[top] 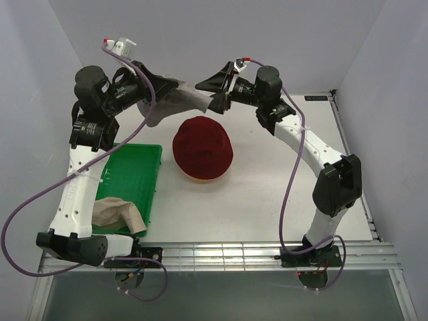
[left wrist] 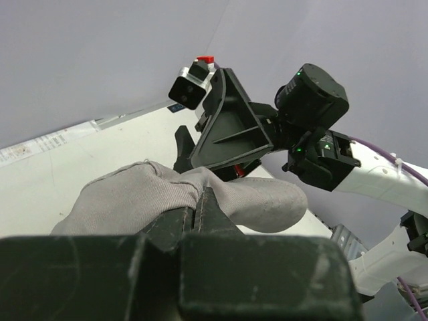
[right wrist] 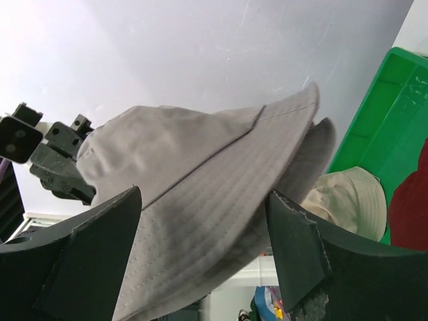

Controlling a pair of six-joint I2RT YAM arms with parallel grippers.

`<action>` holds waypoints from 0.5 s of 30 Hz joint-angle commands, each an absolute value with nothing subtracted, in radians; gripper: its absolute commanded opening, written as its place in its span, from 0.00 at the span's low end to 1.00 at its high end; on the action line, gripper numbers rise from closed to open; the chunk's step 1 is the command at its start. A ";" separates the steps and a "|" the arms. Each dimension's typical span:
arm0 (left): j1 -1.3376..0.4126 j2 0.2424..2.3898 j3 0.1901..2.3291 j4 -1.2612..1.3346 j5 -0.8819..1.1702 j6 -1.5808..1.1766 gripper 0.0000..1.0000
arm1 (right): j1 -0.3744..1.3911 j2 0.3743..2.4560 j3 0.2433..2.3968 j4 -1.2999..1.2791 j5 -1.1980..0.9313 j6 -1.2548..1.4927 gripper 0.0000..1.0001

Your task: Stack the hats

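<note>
My left gripper [top: 178, 85] is raised over the back of the table and shut on the crown fabric of the grey bucket hat [top: 167, 103], which hangs from it. In the left wrist view the shut jaws pinch a fold of the grey hat [left wrist: 127, 197]. My right gripper [top: 204, 95] faces it, open, and the grey hat's brim [right wrist: 200, 221] lies between its spread fingers [right wrist: 100, 247]. A dark red hat [top: 202, 147] sits at mid-table on a yellow-orange hat [top: 200, 179], of which only an edge shows. A beige hat [top: 117, 212] lies in the tray.
A green plastic tray [top: 137, 167] lies at the left beside the left arm, with the beige hat [right wrist: 348, 200] at its near end. White walls close in the table at the back and sides. A metal rail runs along the near edge.
</note>
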State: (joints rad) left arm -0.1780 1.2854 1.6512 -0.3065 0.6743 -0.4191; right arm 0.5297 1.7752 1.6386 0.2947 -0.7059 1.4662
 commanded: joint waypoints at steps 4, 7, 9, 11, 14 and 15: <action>-0.175 1.287 1.625 -0.298 0.700 -0.396 0.00 | 0.549 1.741 1.664 0.393 -0.701 1.519 0.79; -0.175 1.295 1.621 -0.317 0.701 -0.385 0.00 | 0.551 1.741 1.664 0.402 -0.699 1.522 0.73; -0.175 1.298 1.623 -0.328 0.704 -0.379 0.00 | 0.551 1.741 1.664 0.400 -0.701 1.516 0.68; -0.175 1.296 1.620 -0.344 0.709 -0.374 0.00 | 0.551 1.743 1.672 0.390 -0.703 1.499 0.65; -0.176 1.282 1.608 -0.365 0.724 -0.365 0.00 | 0.551 1.752 1.687 0.348 -0.707 1.451 0.55; -0.176 1.281 1.608 -0.376 0.729 -0.361 0.00 | 0.551 1.758 1.692 0.333 -0.710 1.430 0.46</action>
